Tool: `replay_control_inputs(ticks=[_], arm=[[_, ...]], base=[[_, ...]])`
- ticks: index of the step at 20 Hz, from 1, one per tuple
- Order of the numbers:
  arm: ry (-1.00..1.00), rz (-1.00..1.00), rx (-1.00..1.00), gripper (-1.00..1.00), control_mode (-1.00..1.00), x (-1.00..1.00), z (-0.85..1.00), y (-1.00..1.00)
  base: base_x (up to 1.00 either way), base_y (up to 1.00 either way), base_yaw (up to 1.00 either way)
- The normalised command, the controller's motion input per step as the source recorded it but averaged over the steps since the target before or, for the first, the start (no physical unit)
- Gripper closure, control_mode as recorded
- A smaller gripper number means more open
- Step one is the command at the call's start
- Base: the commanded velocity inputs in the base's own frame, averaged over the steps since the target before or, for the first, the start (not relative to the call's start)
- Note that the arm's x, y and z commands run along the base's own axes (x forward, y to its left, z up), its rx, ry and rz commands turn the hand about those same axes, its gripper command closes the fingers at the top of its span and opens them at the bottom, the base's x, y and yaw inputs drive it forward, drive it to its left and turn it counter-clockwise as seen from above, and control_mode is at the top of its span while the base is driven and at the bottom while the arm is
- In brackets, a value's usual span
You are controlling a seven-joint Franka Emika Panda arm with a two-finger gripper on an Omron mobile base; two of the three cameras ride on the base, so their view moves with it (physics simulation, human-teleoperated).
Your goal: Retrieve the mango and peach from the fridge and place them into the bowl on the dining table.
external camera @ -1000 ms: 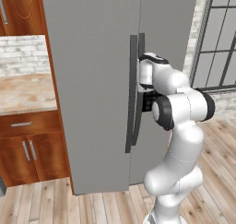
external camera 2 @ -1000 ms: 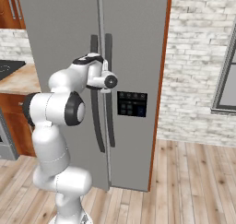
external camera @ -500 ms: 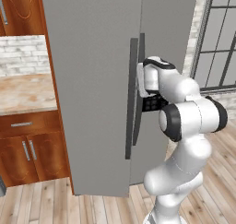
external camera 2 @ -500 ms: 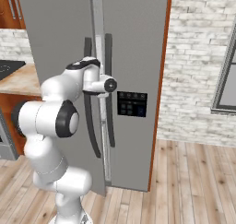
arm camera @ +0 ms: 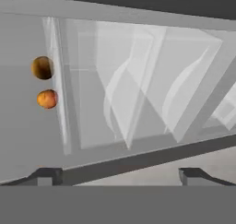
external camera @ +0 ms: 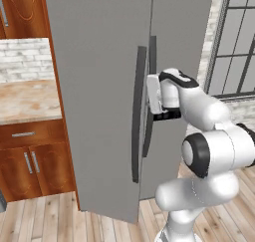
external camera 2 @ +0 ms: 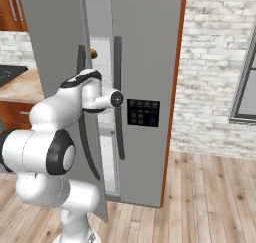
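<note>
Kitchen: wood-plank floor, whitewashed brick wall, window [external camera: 234, 42]; counter [external camera: 27, 100] with stone top over reddish cabinets. Fridge [external camera 2: 145, 47]: grey, two doors; left door [external camera: 99, 96] now swung further out than a second ago, white interior visible in the gap. Control panel [external camera 2: 143, 112]: no legible writing. End effector [arm camera: 120, 174]: at the left door's open edge, fingers spread wide, gripping nothing. Inside: two orange-brown round fruits [arm camera: 44, 83], one beside the other; which is mango or peach cannot be told.
</note>
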Motion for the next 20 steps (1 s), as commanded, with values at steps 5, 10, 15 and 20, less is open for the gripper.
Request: replay_control_inputs(ticks=[5,10,15,20], arm=[[0.07,0.15,-0.02,-1.0,-1.0,-0.85,0.01,1.0],[0.07,0.11,-0.01,-1.0,-1.0,-0.85,0.13,1.0],[0.13,0.09,0.0,-1.0,-1.0,-0.78,0.05,1.0],[0.18,0.08,0.0,-1.0,-1.0,-0.73,0.0,1.0]], base=[[0.0,0.0,0.0],[0.0,0.0,0.0],[0.0,0.0,0.0],[0.0,0.0,0.0]])
